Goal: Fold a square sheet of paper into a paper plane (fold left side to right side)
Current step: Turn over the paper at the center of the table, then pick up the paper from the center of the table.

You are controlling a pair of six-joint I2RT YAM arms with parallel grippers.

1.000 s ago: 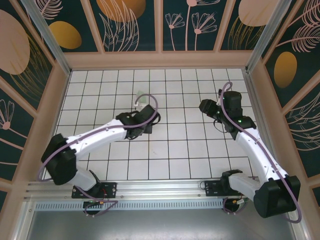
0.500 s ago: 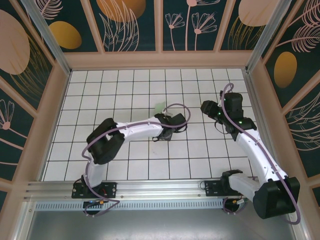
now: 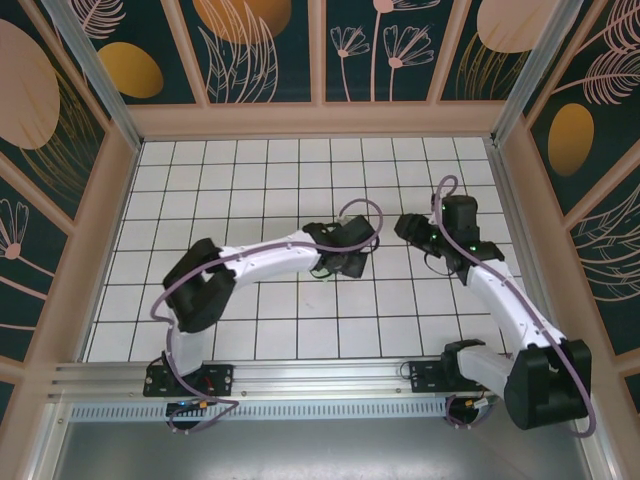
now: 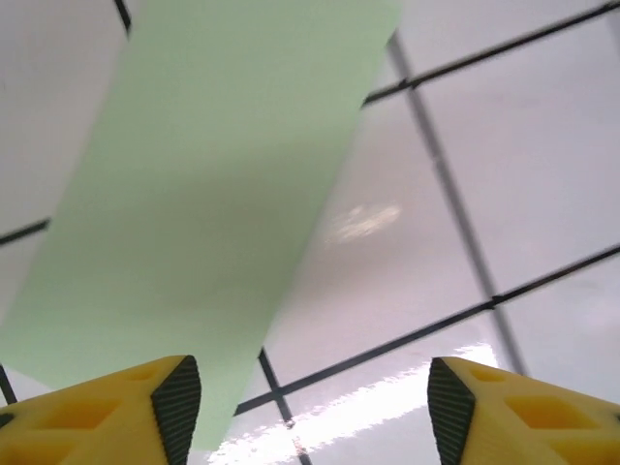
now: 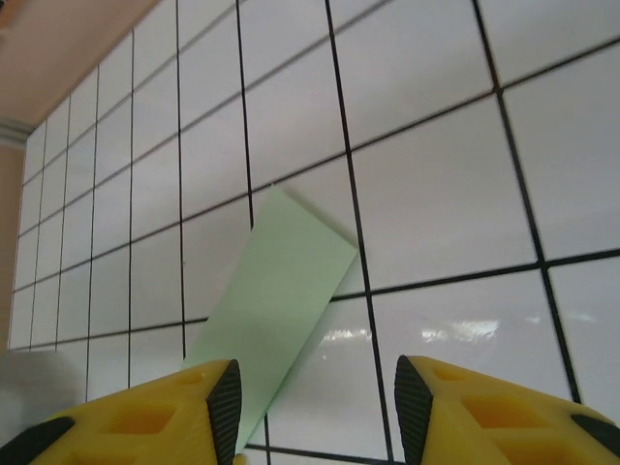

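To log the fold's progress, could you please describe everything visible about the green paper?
The paper is a long, narrow, plain pale green strip with straight parallel edges and one squared end. It is thin and lies on the white tiled table. Its near end runs beside one finger of the open left pincer, which does not grip it.

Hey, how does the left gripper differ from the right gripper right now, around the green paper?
The left gripper hangs close over the green paper, which looms large in its wrist view. From the right gripper the paper looks smaller, so that gripper seems farther off. The left arm stretches across to the table's middle, while the right arm bends on its own side. Both grippers are open, and neither holds the paper.
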